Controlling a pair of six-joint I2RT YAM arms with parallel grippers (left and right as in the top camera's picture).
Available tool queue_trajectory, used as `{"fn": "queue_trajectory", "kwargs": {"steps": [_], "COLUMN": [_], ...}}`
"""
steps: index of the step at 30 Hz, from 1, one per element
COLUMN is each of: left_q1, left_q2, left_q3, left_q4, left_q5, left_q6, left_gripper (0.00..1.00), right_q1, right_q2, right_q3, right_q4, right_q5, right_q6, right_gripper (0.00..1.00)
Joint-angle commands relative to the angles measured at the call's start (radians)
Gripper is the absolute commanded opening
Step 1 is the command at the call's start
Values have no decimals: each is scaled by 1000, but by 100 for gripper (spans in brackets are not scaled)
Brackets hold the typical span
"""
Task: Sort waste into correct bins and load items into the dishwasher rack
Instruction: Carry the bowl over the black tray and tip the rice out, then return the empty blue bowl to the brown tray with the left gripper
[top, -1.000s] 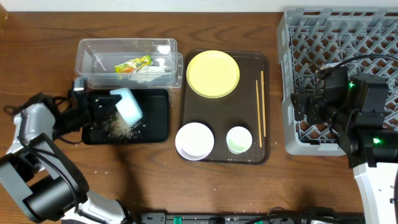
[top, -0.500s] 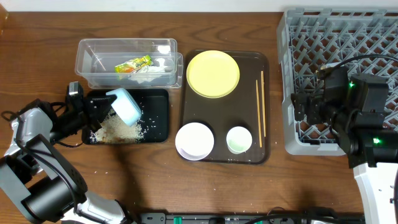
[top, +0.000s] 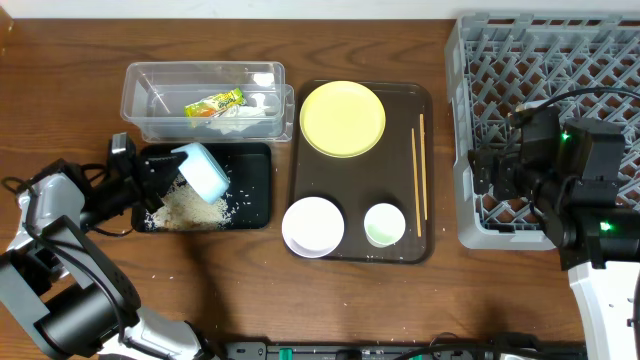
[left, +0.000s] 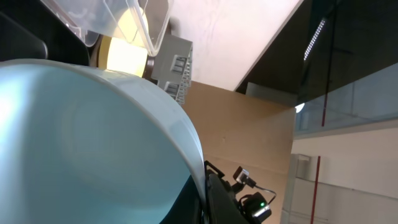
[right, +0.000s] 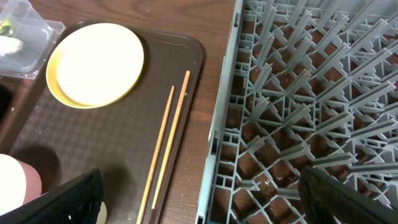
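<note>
1. The left gripper (top: 163, 176) was clenched on the rim of the light blue bowl (top: 206, 172), which was tipped on its side over the black tray (top: 252, 172).
2. Rice (top: 190, 208) lay heaped in that tray, just below the bowl's mouth.
3. The right gripper (right: 200, 180) hung with its jaws spread wide, grasping nothing, above the wall of the grey rack (right: 298, 93) on the side nearest the brown serving tray (top: 350, 180).
4. The clear tub (top: 150, 85), touching the black tray's far edge, held the snack wrapper (top: 215, 103) and crumpled white paper (top: 236, 119).
5. On the serving tray sat the yellow plate (top: 342, 118), the white bowl (top: 313, 225) and the small cup (top: 385, 224), with two chopsticks (top: 418, 170) lying side by side.
</note>
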Motion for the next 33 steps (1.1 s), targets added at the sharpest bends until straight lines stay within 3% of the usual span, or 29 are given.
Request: {"fn": "queue_trajectory", "kwargs": {"steps": [1, 5, 10, 14, 18, 22, 27, 30, 33], "left_q1": [6, 2, -2, -74, -246, -523, -853, -1028, -1166], "left_q2": [-21, -21, -22, -73, -188, -272, -250, -183, -103], "left_q3": [3, 3, 9, 72, 197, 287, 294, 294, 294], "left_q4": [-5, -6, 118, 110, 122, 186, 261, 283, 322], "left_q5": [26, 26, -21, -46, -334, -687, -1065, -1242, -1300], "left_q6": [-28, -32, -63, -63, -125, -181, -194, -194, -190], "left_gripper": [6, 6, 6, 6, 6, 6, 6, 6, 6], "right_q1": [4, 4, 4, 4, 4, 4, 4, 4, 4], "right_q2": [0, 0, 0, 0, 0, 0, 0, 0, 0], "right_q3": [20, 20, 20, 20, 20, 20, 20, 20, 19], "right_q4": [6, 6, 7, 5, 9, 9, 8, 5, 0], "right_q5": [-12, -11, -12, -11, -12, -12, -12, -11, -11], "right_q6": [12, 11, 12, 11, 12, 12, 11, 11, 11], "right_gripper": [97, 97, 97, 97, 97, 97, 97, 97, 97]}}
